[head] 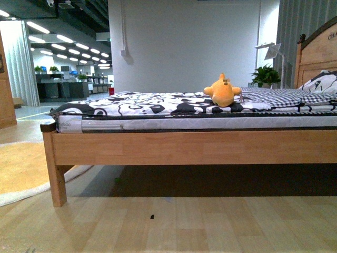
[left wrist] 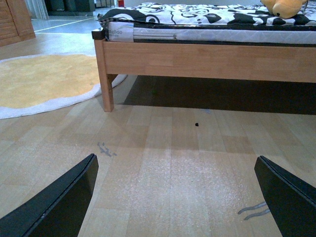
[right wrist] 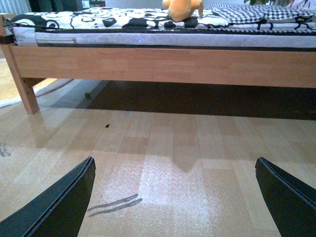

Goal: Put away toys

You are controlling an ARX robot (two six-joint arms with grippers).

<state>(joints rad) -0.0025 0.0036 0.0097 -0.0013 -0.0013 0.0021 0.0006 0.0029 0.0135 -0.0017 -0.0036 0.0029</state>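
Plush toy point(head: 223, 90), yellow-orange, rounded, pointed ears up. Sits on top of the bed, on the black-and-white patterned bedspread point(head: 147, 103), just where that cover meets a checked blanket point(head: 279, 95). Touched by neither gripper and well apart from both. Same plush toy point(left wrist: 284, 7) only partly in frame in the left wrist view, and the plush toy point(right wrist: 181, 10) likewise cut off in the right wrist view.

Under the bedspread, a white mattress point(head: 158, 123) on a light wooden bed frame point(head: 184, 147), with one leg point(head: 57, 182) showing at the foot end. Toward the head end, a patterned pillow point(head: 324, 81) in front of a wooden headboard point(head: 316, 50). Behind the bed, a potted plant point(head: 266, 76) and a white lamp point(head: 273, 51) before a white wall point(head: 184, 42).

Left gripper point(left wrist: 175, 158) over the wooden floor point(left wrist: 163, 168), facing the side of the bed, fingers point(left wrist: 64, 202) spread wide with nothing between them. Right gripper point(right wrist: 174, 159) much the same: fingers point(right wrist: 61, 205) wide apart, empty, aimed at the bed's side across bare boards.

On the floor, a small dark speck point(head: 152, 216) in front of the bed, a tiny green object point(head: 117, 181) at the edge of the shadow under the frame, and grey scuff marks point(right wrist: 113, 205) near the right gripper. Off to the left of the bed's foot, a yellow rug point(head: 21, 168) with a pale border.
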